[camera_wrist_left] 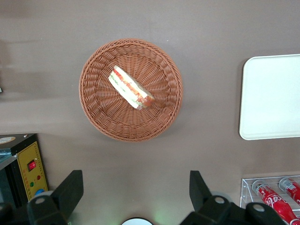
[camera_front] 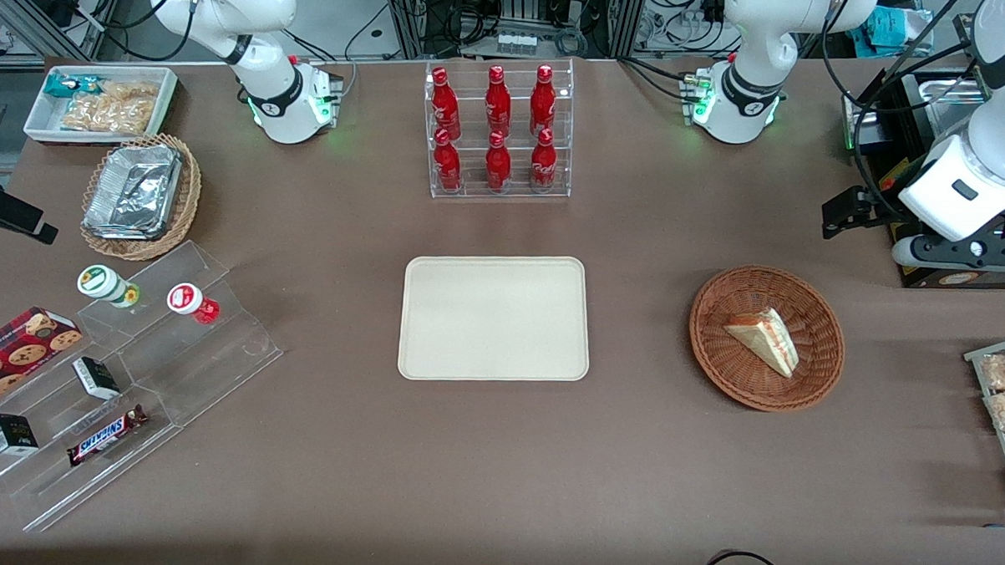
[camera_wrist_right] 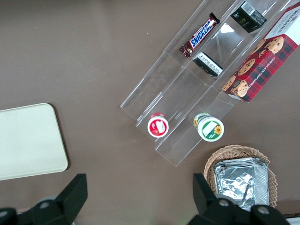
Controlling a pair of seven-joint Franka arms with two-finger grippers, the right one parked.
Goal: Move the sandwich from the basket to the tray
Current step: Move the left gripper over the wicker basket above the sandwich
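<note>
The sandwich (camera_front: pixel 764 337) lies on its side in the reddish-brown wicker basket (camera_front: pixel 717 357), slightly off the bowl's middle, and nothing is touching it; the cream tray (camera_front: pixel 494 317) sits bare on the brown tabletop (camera_front: pixel 630 454), well apart from the basket toward the parked arm's end. The tool (camera_wrist_left: pixel 133 190) hangs high above the tabletop, farther from the front camera than the basket, with its two fingers spread wide and nothing between them, so the pick has not yet begun. In the wrist view the wedge's filling edge, red and green, faces up and runs at a slant to the line between the fingertips (camera_wrist_left: pixel 70 187). That slant is the first risk: if the tool drops without turning, the fingers would probably meet the wedge at its corners and twist it rather than close on the flat bread faces. The bread looks soft, so too hard a squeeze may crush it or push the filling out, while too light a hold could let it slide free on the way across. The basket's curved woven wall is another hazard, since a finger coming down near the rim could catch it and tip or drag the light bowl. How deep the wedge sits in the weave is hard to judge from here.
</note>
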